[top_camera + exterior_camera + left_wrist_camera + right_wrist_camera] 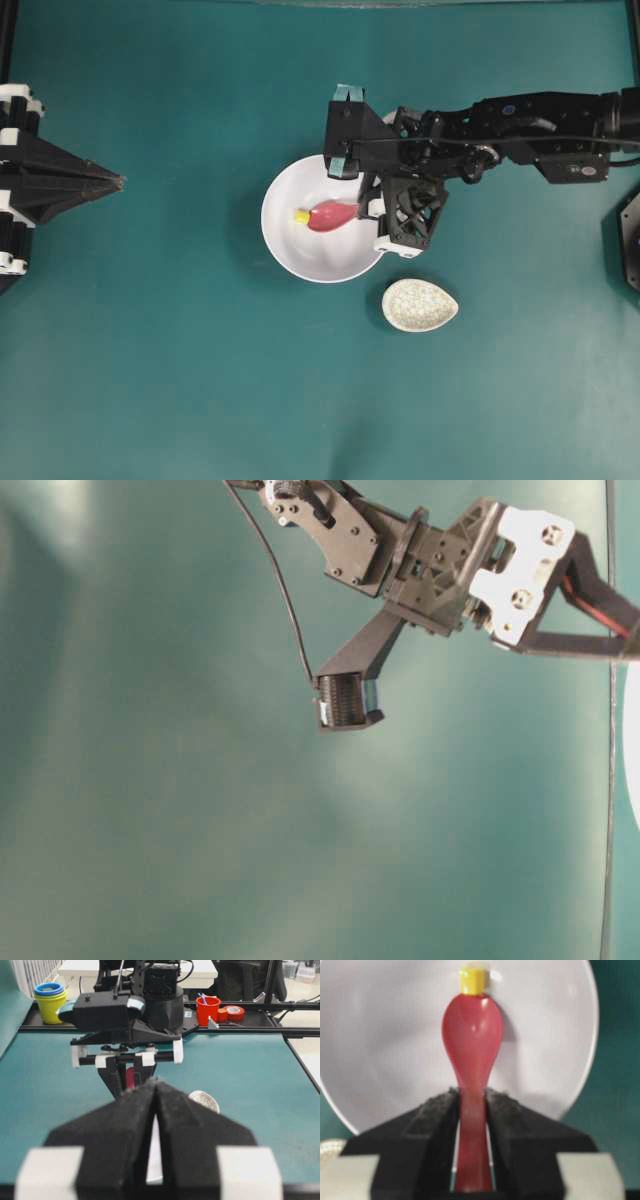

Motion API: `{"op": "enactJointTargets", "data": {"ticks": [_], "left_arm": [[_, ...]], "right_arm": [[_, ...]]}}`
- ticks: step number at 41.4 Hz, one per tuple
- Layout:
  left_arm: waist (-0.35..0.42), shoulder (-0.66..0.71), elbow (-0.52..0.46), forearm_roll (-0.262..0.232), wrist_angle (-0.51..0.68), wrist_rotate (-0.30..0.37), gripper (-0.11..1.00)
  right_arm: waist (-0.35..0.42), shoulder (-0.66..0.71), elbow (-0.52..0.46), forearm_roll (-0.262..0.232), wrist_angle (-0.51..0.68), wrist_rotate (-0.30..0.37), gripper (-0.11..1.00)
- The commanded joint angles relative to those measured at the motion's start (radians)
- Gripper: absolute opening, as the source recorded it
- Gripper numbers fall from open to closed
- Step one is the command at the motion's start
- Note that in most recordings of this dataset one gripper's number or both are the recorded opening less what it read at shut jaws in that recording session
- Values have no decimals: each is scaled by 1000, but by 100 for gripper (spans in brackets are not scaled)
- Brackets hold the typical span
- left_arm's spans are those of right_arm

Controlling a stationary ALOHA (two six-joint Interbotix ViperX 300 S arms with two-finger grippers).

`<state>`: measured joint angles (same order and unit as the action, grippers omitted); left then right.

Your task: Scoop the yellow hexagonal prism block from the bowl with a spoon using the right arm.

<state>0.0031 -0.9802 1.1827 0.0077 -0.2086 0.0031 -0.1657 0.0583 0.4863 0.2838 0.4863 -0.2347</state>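
We see the right claw [470, 1125] pinching the spoon [471, 1035]; its tip touches the yellow block [472, 981] at twelve o'clock, hiding the block's base.

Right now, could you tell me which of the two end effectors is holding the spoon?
The right end effector, over the bowl's rim, clamps the pink-red spoon by its handle. The left end effector sits shut and empty at the table's left side.
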Motion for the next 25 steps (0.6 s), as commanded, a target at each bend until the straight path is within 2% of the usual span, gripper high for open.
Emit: {"op": "enactJointTargets", "data": {"ticks": [1,25], "left_arm": [[3,5,-25,3,-5,2,0],[3,5,-23,3,5,3,-1]], "right_arm": [[3,-15,-23,-2,-40,-3,24],[6,-71,-11,-2,-120,-8,24]]}}
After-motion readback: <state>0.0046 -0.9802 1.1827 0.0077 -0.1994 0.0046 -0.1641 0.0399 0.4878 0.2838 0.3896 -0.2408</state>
